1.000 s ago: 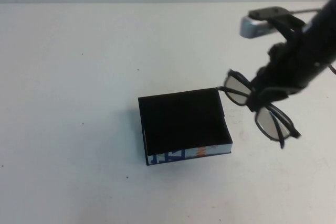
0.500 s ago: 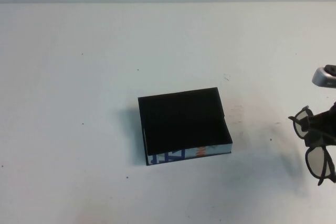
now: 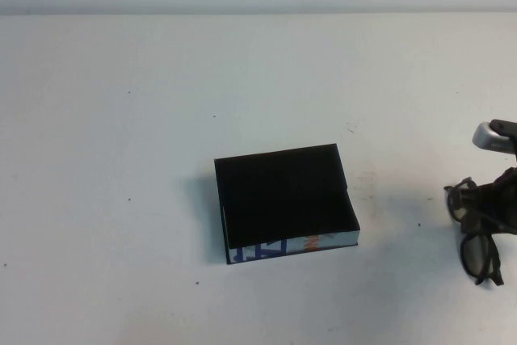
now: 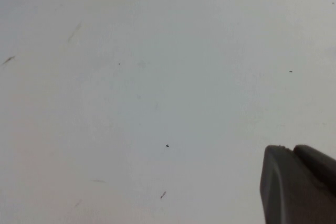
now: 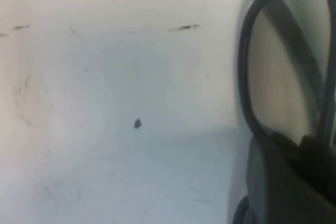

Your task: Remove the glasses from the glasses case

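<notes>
One white table (image 3: 121, 119) bears glasses case (image 3: 283, 202); right gripper (image 3: 494, 214) grips glasses (image 3: 477, 236); left gripper (image 4: 299, 184) above table.

text: none legible | glasses case (image 3: 284, 204) side edge: blue/orange print, unreadable

The glasses case (image 3: 284, 199) looks like matt black card, its white side edge printed in blue and orange. The glasses (image 3: 477, 232) have smooth, slightly glossy black plastic rims and translucent greyish lenses, pinched at the table's right edge by the right gripper (image 3: 499, 216), dull black plastic. The left gripper (image 4: 299, 187), over bare table, is the same, and the table (image 3: 121, 119) is matt white, faintly scuffed.
</notes>
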### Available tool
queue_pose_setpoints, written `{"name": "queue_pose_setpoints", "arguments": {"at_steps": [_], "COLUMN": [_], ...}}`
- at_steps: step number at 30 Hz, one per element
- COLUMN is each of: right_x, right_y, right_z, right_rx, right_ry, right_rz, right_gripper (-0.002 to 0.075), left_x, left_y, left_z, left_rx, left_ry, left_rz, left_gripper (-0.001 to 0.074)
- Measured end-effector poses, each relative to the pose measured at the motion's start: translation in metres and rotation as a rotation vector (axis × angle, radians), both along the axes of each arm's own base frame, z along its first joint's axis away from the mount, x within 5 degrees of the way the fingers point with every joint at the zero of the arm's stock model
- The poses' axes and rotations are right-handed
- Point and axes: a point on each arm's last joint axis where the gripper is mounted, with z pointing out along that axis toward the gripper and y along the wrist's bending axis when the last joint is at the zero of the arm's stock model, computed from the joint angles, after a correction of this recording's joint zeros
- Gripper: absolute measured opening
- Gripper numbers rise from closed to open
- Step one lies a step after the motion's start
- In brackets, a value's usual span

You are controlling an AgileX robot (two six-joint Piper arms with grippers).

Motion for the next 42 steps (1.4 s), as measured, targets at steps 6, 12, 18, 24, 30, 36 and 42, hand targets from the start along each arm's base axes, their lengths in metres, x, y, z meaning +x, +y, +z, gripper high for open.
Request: {"name": "queue_pose_setpoints", "arguments": {"at_steps": [6,12,18,24,30,36,42], "right_x": [0.002,0.002,0.003,-0.01,-0.039,-0.112,-0.195], "right_y": [0.0,0.003,0.005,0.001,-0.002,-0.009,-0.016], "right_z": [-0.003,0.005,0.031,0.06,0.103,0.152,0.17], "right_rx": [-0.003,0.018,0.029,-0.012,-0.014,-0.07,-0.09], "right_ry": [0.002,0.041,0.047,0.026,-0.09,-0.428,-0.846], "right_rz": [-0.003,0.031,0.08,0.106,0.109,0.109,0.052], "right_gripper": [0.0244,0.0465,0.0484,0.044,0.0242,0.0008,-0.0014], "left_x": [0.0,0.0,0.0,0.0,0.0,0.0,0.0], "left_y": [0.0,0.0,0.0,0.0,0.0,0.0,0.0], "left_z": [0.0,0.0,0.0,0.0,0.0,0.0,0.0], "left_rx": [0.0,0.0,0.0,0.0,0.0,0.0,0.0], "left_ry": [0.0,0.0,0.0,0.0,0.0,0.0,0.0], "left_rz": [0.0,0.0,0.0,0.0,0.0,0.0,0.0], "left_gripper": [-0.0005,-0.0005,-0.0005,-0.0005,-0.0005,-0.0005,-0.0005]}}
